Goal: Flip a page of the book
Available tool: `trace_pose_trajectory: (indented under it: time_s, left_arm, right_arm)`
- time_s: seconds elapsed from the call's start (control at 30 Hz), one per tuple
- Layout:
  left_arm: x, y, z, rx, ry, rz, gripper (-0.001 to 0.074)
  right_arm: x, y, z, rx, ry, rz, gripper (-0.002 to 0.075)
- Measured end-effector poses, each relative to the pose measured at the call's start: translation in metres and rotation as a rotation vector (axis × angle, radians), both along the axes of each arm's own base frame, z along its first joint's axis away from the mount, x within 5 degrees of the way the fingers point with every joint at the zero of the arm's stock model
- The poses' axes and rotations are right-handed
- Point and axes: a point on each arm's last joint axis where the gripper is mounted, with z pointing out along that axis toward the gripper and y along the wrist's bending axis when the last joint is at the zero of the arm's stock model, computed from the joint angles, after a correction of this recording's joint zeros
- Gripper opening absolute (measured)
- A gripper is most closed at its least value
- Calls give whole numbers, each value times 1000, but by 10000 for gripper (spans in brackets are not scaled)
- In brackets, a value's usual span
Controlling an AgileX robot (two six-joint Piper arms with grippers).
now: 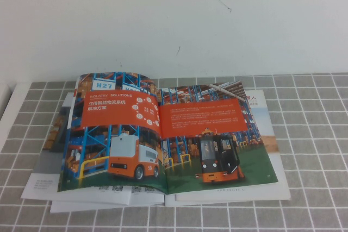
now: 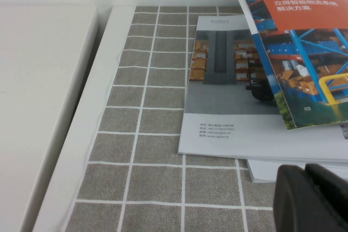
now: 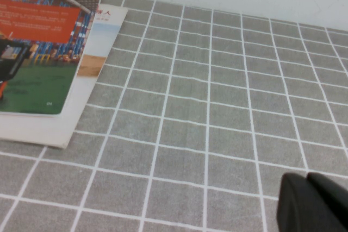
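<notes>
The book (image 1: 163,134) lies open on the grey checked cloth, on top of other booklets. Its right-hand sheet is the page (image 1: 217,145), with a black-and-orange forklift, blue racks and an orange text panel; it lies flat and also shows in the right wrist view (image 3: 38,52). The left-hand sheet (image 1: 117,134) shows the orange-and-white vehicle and bulges up a little; it also shows in the left wrist view (image 2: 304,42). My left gripper (image 2: 307,196) is shut and empty, off the book's left corner. My right gripper (image 3: 307,202) is shut and empty over the cloth, right of the book. Neither gripper shows in the high view.
Plainer white-covered booklets (image 1: 38,186) lie under the book and stick out at the left, right and front. The grey checked cloth (image 1: 315,134) covers the table. A white wall stands behind, and a white table edge (image 2: 92,107) runs along the left.
</notes>
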Motion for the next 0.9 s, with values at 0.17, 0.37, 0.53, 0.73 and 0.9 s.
trace_pose_trajectory:
  time_s: [0.17,0.37,0.53,0.73,0.9]
  left_arm:
    - [0,0,0,0,0,0,-4]
    - [0,0,0,0,0,0,-4]
    - [0,0,0,0,0,0,-4]
    - [1,0,2,-8,-31,0,-4]
    - [4,0,13,-22,-173,6,-4]
  right_arm:
    - [0,0,0,2,0,0,-3]
    - [0,0,0,2,0,0,-3]
    - [0,0,0,2,0,0,-3]
    - [0,0,0,4,-5,-1,-3]
    - [1,0,2,9,-30,-8,-3]
